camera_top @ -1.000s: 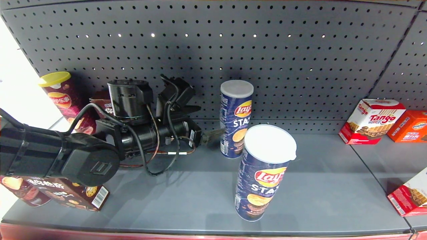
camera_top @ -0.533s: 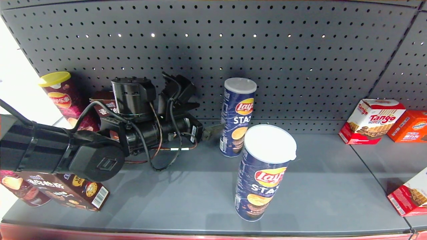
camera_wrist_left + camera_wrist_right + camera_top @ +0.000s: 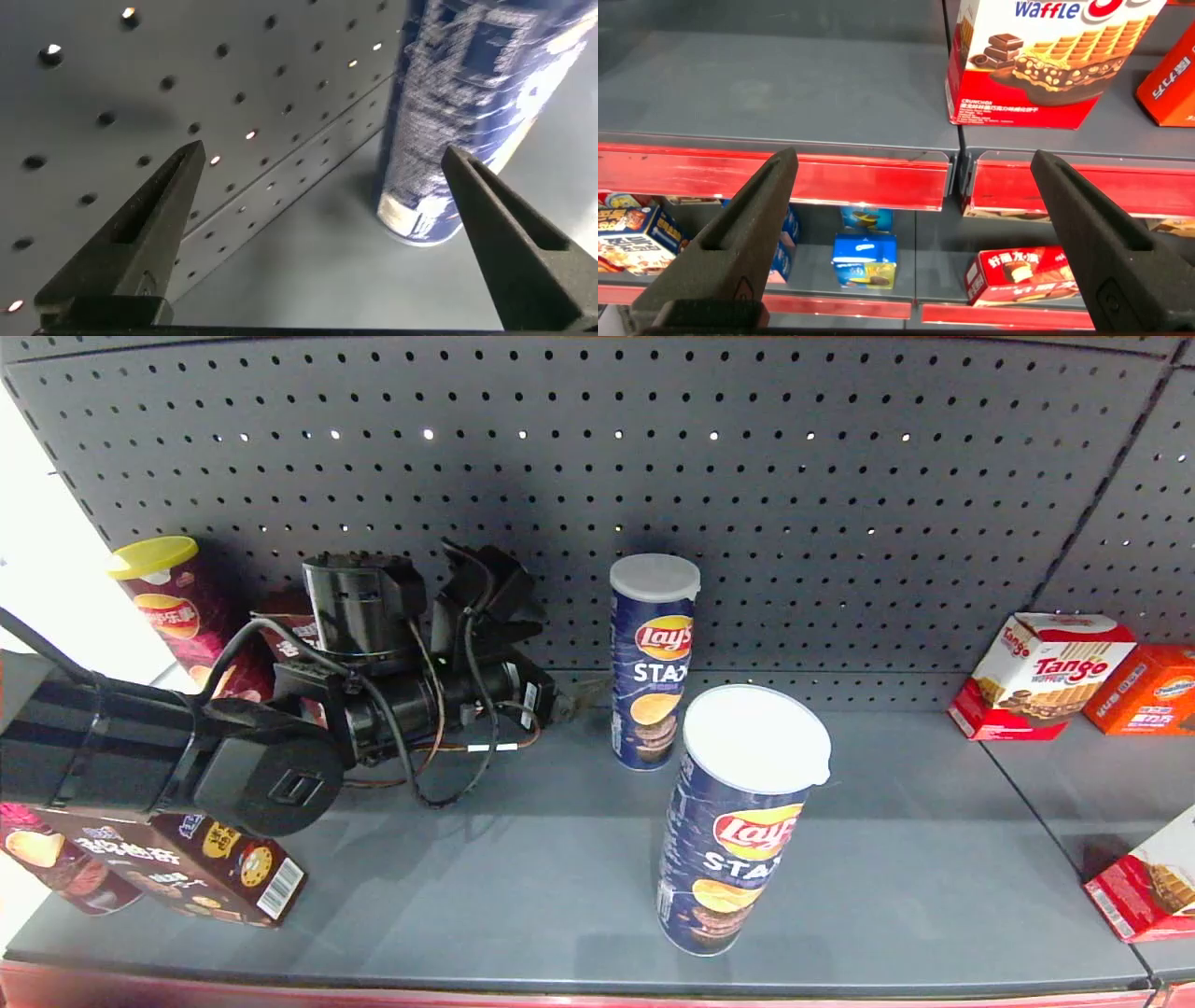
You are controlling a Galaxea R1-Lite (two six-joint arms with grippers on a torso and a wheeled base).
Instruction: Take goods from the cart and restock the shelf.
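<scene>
Grey shelf [image 3: 467, 896] with chip cans [image 3: 738, 821], snack boxes [image 3: 1041, 677]

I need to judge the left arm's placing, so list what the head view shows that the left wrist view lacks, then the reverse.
Head view alone: the front blue can, upright nearer the edge of the shelf, the yellow-lidded can and the wafer boxes. Left wrist view alone: the left gripper spread wide open, nothing between its jaws. Both: the rear blue can, upright by the pegboard.
</scene>
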